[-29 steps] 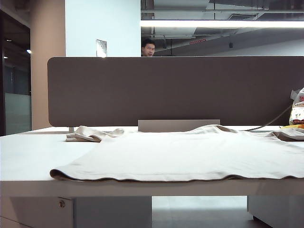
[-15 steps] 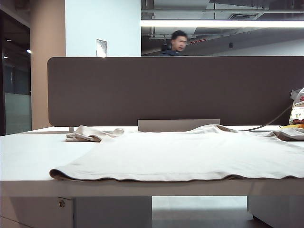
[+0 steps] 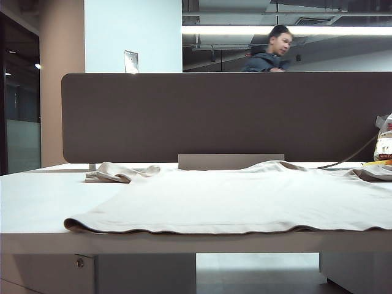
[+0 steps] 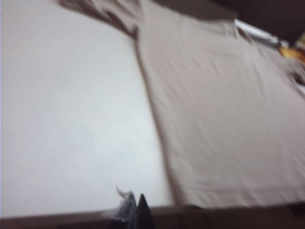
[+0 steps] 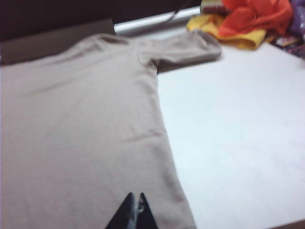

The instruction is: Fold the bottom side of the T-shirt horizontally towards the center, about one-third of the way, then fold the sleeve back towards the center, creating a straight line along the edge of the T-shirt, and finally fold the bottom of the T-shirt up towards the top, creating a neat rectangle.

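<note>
Exterior view: T-shirt (image 3: 245, 199) lies spread flat on the white table (image 3: 37, 202), hem along the near edge, one sleeve (image 3: 113, 173) bunched at mid-left, the other running off the right edge — same lie as in both earlier frames, not a crease shifted. Only change out there is the man (image 3: 272, 52) behind the dark partition (image 3: 226, 116), who has walked from centre toward the upper right; irrelevant to the job. Neither arm shows in this view. Left wrist view is motion-blurred — left gripper (image 4: 134, 212) at the bottom of frame, tips pressed together on nothing, over bare table just beside the shirt's side edge. Right wrist view: right gripper (image 5: 134, 212) also pinched shut and empty, hovering over the shirt body low in frame, right sleeve and a heap of orange and yellow cloth (image 5: 248, 21) at upper right. My read: no fold started yet; both claws must open before grabbing the side edge for the first one-third fold.
</note>
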You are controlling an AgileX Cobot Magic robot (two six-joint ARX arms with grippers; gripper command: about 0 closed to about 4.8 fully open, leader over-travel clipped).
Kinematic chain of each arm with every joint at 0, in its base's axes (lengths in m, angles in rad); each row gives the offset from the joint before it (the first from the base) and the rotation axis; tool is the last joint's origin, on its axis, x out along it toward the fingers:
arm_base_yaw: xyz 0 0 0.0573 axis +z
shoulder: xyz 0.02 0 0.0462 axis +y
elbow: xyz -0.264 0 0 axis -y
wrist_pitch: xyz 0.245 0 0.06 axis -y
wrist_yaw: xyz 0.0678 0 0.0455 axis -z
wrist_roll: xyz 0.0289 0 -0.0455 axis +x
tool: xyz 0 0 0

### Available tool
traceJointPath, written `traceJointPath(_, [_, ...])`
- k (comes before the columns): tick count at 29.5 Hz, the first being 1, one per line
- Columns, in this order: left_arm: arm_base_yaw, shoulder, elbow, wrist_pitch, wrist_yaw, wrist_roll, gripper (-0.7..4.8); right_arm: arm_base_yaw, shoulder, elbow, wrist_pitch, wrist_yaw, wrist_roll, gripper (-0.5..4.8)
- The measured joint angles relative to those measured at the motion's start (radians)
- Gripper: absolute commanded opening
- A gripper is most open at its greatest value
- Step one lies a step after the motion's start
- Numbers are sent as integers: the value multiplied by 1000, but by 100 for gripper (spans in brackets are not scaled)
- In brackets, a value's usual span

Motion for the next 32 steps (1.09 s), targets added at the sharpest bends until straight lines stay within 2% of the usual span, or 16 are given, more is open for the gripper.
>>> traceJointPath(6, [-129, 209, 134, 42, -57, -9, -5, 0, 268, 149, -3, -43, 51, 13])
traceJointPath(9, [-149, 346, 205, 73, -58, -9, 6, 0, 367, 213, 3, -68, 87, 14])
traceJointPath(11, [-149, 457, 245, 76, -58, -10, 81, 0, 406, 235, 8, -81, 103, 29])
traceJointPath(12, [-149, 527, 265, 78, -58, -13, 145, -1, 423, 238, 12, -90, 113, 60])
traceJointPath(14, [-149, 651, 290, 86, -52, -13, 175, -10, 441, 236, 6, -113, 125, 123])
traceJointPath(16, [-149, 765, 310, 86, -16, -13, 177, -30, 465, 236, -5, -130, 153, 158])
traceJointPath(19, [-150, 926, 345, 109, 61, -30, 185, -82, 496, 236, -44, -182, 192, 161])
traceJointPath(21, [-150, 1015, 356, 150, 127, -47, 185, -125, 520, 236, -70, -233, 211, 183])
traceJointPath(26, [-151, 1122, 358, 254, 233, -104, 185, -281, 611, 236, -132, -383, 245, 305])
traceJointPath(30, [-151, 1131, 358, 278, 238, -114, 186, -370, 686, 236, -136, -485, 261, 312])
traceJointPath(32, [-151, 1131, 359, 280, 240, -119, 187, -394, 729, 236, -133, -497, 262, 313])
